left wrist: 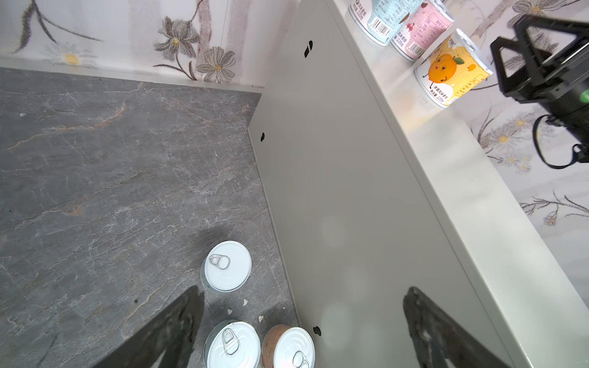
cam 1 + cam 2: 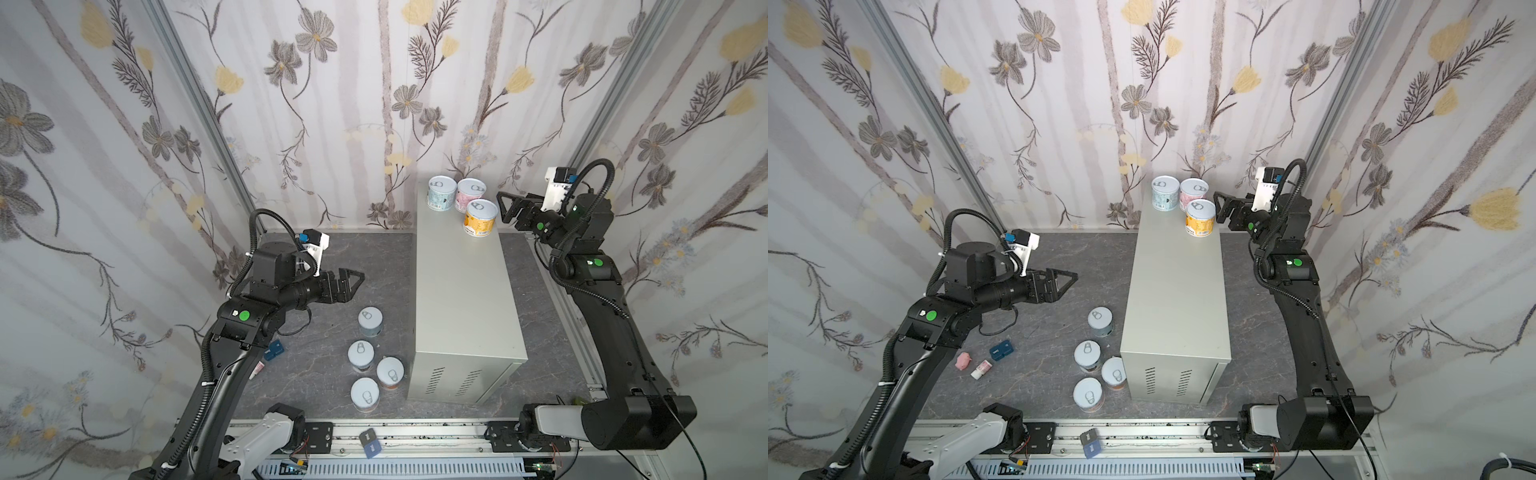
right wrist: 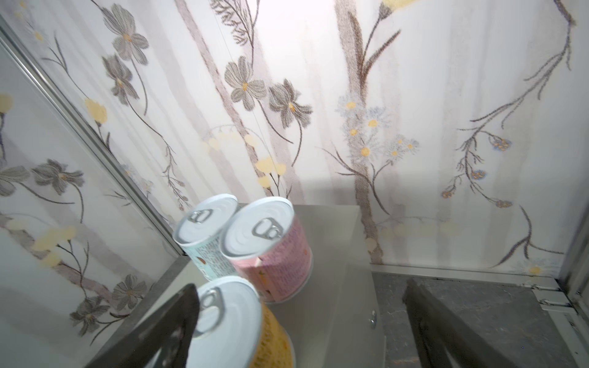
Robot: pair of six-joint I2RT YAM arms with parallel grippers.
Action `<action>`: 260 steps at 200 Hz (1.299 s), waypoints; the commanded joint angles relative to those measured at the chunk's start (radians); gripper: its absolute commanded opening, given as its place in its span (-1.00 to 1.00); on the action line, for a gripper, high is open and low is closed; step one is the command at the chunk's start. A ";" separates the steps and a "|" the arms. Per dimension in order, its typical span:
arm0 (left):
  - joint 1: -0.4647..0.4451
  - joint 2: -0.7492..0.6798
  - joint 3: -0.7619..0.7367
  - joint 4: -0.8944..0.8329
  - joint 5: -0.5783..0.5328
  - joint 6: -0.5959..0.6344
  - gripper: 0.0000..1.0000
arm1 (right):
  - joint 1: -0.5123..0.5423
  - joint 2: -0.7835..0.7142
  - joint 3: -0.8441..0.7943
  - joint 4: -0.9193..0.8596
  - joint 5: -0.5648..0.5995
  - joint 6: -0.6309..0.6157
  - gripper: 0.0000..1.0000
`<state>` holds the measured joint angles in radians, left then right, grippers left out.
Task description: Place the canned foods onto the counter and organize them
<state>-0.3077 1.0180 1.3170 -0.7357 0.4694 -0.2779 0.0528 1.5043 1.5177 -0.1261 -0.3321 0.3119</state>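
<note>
Three cans stand upright at the far end of the counter (image 2: 461, 291): a light blue can (image 2: 441, 192) touching a pink can (image 2: 471, 194), with an orange can (image 2: 480, 217) just beside them; the right gripper (image 2: 501, 208) hangs beside the orange can, jaws spread, holding nothing; four other cans (image 2: 361, 355) stand on the floor (image 2: 291, 374) beside the counter; the left gripper (image 2: 358, 279) hovers near them, jaws wide apart and empty.
</note>
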 commanded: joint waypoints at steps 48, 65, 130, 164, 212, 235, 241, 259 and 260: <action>0.001 -0.037 -0.029 0.035 0.002 0.017 1.00 | 0.066 0.276 0.421 -0.361 0.211 0.178 0.99; 0.001 -0.058 -0.052 0.032 -0.005 0.020 1.00 | 0.069 0.349 0.530 -0.429 0.236 0.202 0.99; 0.001 -0.115 -0.110 0.040 -0.007 0.014 1.00 | 0.092 0.450 0.696 -0.566 0.287 0.192 0.99; 0.001 -0.134 -0.149 0.059 -0.003 0.002 1.00 | 0.087 0.461 0.696 -0.608 0.286 0.170 0.99; 0.001 -0.173 -0.198 0.083 -0.014 -0.012 1.00 | 0.059 0.495 0.724 -0.649 0.260 0.155 0.99; 0.001 -0.178 -0.209 0.086 -0.014 -0.017 1.00 | 0.049 0.509 0.743 -0.664 0.243 0.148 0.99; 0.001 -0.180 -0.210 0.089 -0.014 -0.017 1.00 | 0.047 0.512 0.744 -0.664 0.232 0.148 0.99; 0.001 -0.182 -0.210 0.088 -0.018 -0.015 1.00 | 0.047 0.514 0.748 -0.658 0.214 0.145 0.99; 0.001 -0.181 -0.209 0.088 -0.018 -0.015 1.00 | 0.047 0.513 0.748 -0.658 0.213 0.145 0.99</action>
<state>-0.3077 0.8413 1.1099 -0.6888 0.4561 -0.2882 0.1017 2.0098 2.2570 -0.7689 -0.0906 0.4690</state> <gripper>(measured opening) 0.997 0.996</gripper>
